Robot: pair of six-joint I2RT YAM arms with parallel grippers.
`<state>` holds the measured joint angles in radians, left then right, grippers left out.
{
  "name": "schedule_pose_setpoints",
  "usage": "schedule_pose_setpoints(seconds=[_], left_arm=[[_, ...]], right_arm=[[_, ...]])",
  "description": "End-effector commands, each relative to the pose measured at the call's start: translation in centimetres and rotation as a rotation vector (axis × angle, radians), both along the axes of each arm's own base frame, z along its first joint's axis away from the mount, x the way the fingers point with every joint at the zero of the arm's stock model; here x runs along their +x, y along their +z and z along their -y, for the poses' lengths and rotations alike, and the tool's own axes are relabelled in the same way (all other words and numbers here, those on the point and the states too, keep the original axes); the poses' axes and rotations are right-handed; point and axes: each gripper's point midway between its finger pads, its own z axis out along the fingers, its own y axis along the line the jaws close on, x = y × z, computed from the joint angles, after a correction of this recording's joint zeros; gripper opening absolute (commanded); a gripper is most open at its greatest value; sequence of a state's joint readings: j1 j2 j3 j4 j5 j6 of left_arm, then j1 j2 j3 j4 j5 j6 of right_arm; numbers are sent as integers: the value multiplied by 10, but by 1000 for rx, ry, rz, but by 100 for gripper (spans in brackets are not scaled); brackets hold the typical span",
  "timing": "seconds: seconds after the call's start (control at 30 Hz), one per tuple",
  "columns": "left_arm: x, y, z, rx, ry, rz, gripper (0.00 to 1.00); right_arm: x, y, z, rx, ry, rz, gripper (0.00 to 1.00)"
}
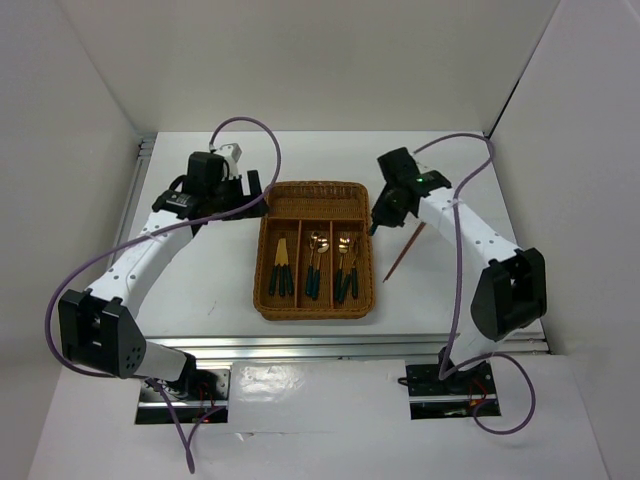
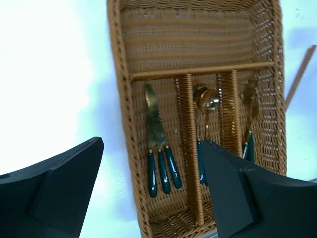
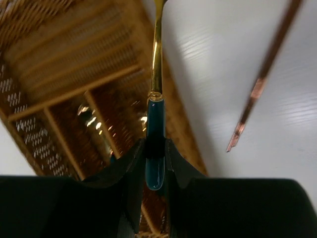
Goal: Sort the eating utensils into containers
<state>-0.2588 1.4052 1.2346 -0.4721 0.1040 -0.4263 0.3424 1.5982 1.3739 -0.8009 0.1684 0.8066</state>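
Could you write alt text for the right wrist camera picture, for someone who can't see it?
The right gripper pinches the dark green handle of a gold utensil, its head cut off at the top edge. A wicker tray lies beneath on the left, chopsticks on the white table on the right.

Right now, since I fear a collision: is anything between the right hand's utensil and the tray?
Nothing visible. The right hand grips the green-handled utensil at the right rim of the wicker tray, whose sections lie open. The chopsticks lie on the table outside it, and the open left hand is off its far-left corner.
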Motion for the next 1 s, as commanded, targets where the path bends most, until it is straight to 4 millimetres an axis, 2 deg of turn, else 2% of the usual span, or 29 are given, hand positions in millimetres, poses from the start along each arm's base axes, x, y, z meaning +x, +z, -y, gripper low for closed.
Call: schedule_pose_setpoints(seconds=[0.0,0.03,0.1,0.13,0.3,0.37,0.4,0.47,0.57,0.6,0.67,0.73,0.9,0.93,0.97], left_arm=[[5,14,-17,13,80,24,95],[5,17,-17,10,81,33,95],[4,10,-28,25,122,9,95],[0,11,-29,27,122,3,95],[-11,4,-49,23,185,-14,95],[-11,10,-53,19,195,1,95],[-14,10,-53,18,195,5,95],[-19,14,-58,22,197,23,95],[-25,15,-61,22,194,30,97],[-27,21,-61,17,194,49,97],[-31,15,-61,20,194,37,97],[-33,23,-65,14,203,61,97],[-35,22,-67,28,205,66,97],[-35,22,-67,28,205,66,97],[-36,18,-68,31,205,57,97]], right_arm=[[-6,16,-52,39,154,30,6],[-17,17,-72,40,212,29,6],[-22,10,-88,21,252,21,6],[-27,14,-96,22,273,23,6],[-65,2,-144,17,380,9,6],[-80,-8,-157,15,416,-10,6],[-85,-8,-161,14,430,-11,6],[-93,-27,-167,-11,445,-43,6],[-97,-40,-174,-28,463,-66,6],[-100,-44,-179,-30,476,-68,6],[-100,-57,-179,-49,476,-95,6],[-100,-60,-179,-55,476,-102,6],[-99,-79,-182,-70,479,-137,6],[-97,-76,-185,-64,480,-130,7],[-98,-81,-184,-77,487,-140,13]])
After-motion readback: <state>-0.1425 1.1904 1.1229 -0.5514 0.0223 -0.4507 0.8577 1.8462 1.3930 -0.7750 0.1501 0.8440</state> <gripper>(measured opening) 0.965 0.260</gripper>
